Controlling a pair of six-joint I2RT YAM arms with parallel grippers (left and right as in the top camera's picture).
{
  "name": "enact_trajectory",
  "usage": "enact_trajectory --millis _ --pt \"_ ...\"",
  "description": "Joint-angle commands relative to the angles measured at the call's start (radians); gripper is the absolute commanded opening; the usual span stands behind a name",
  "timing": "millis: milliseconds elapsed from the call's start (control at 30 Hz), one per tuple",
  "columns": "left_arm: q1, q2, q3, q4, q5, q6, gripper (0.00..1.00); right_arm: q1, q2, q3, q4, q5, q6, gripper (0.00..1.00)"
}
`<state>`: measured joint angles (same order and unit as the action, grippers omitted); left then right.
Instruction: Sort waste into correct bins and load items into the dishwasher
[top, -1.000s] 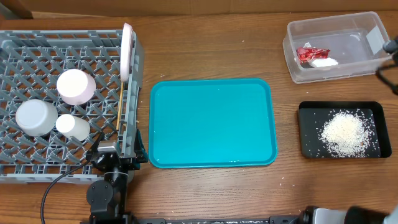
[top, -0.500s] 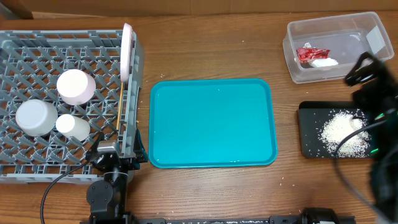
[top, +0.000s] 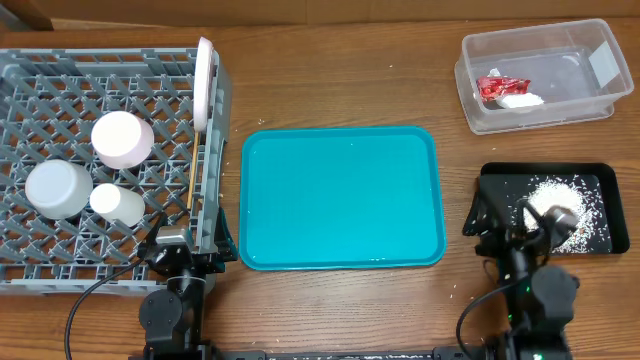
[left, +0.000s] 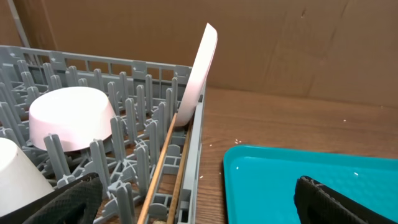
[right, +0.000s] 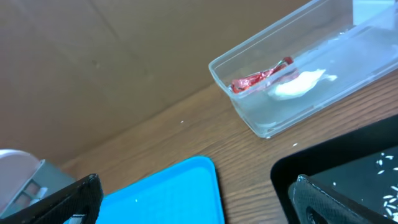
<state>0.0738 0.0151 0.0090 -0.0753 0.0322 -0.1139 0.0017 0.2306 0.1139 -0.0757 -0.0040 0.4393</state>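
Note:
The grey dish rack (top: 60, 270) at the left holds a large white plate (top: 204, 82) standing on edge, a small plate or bowl (top: 122, 138), a pale bowl (top: 58, 188), a cup (top: 117, 203) and two chopsticks (top: 191, 185). The clear tub (top: 575, 100) at the back right holds the red wrapper (top: 500, 86) and white tissue (top: 521, 100). The black tray (top: 497, 215) holds rice crumbs (top: 585, 205). My left gripper (left: 193, 208) is open and empty at the rack's front corner. My right gripper (right: 193, 199) is open and empty by the black tray's front edge.
An empty teal serving tray (top: 340, 196) lies in the middle of the wooden table. A brown cardboard wall stands behind the table. The right arm (top: 530, 285) sits at the front right edge, partly over the black tray.
The right arm has swept from the clear tub at the back right down over the black tray. The left arm has not moved.

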Motion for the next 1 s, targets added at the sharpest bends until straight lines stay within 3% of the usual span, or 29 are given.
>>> enact_trajectory --millis 0,467,967 --pt "0.006 -0.011 -0.004 -0.002 -0.006 -0.013 1.0 0.006 -0.105 -0.078 0.024 -0.023 -0.03 1.0" --pt "0.006 -0.011 -0.004 -0.002 -0.006 -0.014 1.0 0.003 -0.228 -0.106 -0.008 -0.006 -0.27 1.0" --pt "0.006 -0.011 -0.004 -0.002 -0.006 -0.014 1.0 0.003 -0.228 -0.106 -0.01 0.002 -0.384 1.0"
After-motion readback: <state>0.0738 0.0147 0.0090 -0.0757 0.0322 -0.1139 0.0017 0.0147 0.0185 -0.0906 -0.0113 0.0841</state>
